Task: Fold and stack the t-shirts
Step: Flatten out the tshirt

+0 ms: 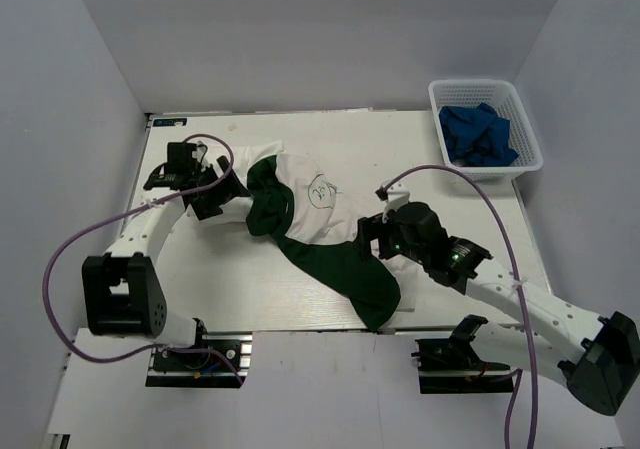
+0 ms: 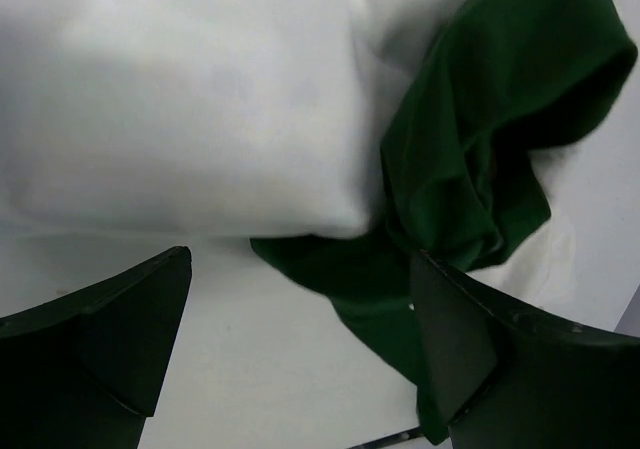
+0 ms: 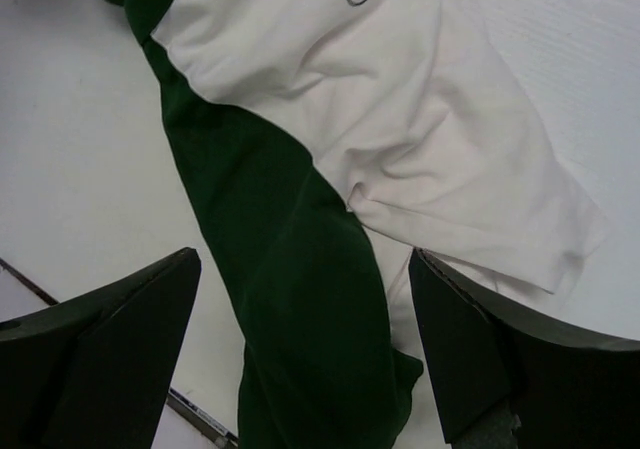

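The white t-shirt (image 1: 312,201) with green sleeves lies bunched up in the middle of the bench (image 1: 250,289). It looks soft, light and floppy, so I would pinch it at a sleeve edge or the hem. The left pincer (image 1: 222,207) at its 9 o'clock side and the right pincer (image 1: 372,234) at 4 o'clock are spread wide and hold nothing.

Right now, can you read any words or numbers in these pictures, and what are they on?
No text here can be read.
The print on the t-shirt: a drawn outline with small marks inside, too small to read.
The dark strip at the far left edge of the table: too small to tell whether it bears writing.
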Controlling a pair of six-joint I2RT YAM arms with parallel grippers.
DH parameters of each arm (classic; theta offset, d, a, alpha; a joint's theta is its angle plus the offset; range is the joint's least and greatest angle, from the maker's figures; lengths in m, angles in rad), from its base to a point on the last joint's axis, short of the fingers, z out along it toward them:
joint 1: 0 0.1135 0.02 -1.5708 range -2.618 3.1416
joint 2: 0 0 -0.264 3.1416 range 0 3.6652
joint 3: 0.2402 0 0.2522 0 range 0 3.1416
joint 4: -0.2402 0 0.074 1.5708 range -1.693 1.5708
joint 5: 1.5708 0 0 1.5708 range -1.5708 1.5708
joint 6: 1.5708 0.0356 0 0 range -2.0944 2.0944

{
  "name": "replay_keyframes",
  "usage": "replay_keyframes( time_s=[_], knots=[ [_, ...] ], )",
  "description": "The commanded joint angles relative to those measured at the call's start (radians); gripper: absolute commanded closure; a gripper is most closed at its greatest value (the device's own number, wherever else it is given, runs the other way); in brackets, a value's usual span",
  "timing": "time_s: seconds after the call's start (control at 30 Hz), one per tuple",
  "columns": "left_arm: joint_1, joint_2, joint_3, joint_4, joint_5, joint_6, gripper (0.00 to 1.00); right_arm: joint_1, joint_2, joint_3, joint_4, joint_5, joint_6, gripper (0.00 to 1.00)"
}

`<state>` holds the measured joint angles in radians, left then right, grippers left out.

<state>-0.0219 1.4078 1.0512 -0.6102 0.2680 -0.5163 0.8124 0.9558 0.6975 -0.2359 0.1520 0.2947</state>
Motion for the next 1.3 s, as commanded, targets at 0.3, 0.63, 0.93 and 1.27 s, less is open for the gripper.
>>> replay_keyframes(
  time_s=[0.3,0.63,0.93,1.27],
  knots=[
    [0.01,0.112,0.095,0.127,0.017,-0.01,0.0,0.004,0.074,0.033,0.038,-0.008,-0.042,0.1],
    [-0.003,0.108,0.113,0.127,0.014,-0.019,0.0,0.014,0.265,0.078,0.272,-0.123,-0.256,0.1],
    [-0.003,0.004,0.104,0.087,0.014,-0.028,0.0,0.024,0.809,0.414,0.321,-0.022,-0.358,0.1],
    [-0.003,-0.061,0.086,0.112,0.037,-0.028,0.0,0.007,0.822,0.251,0.113,0.13,-0.14,0.1]
  ],
)
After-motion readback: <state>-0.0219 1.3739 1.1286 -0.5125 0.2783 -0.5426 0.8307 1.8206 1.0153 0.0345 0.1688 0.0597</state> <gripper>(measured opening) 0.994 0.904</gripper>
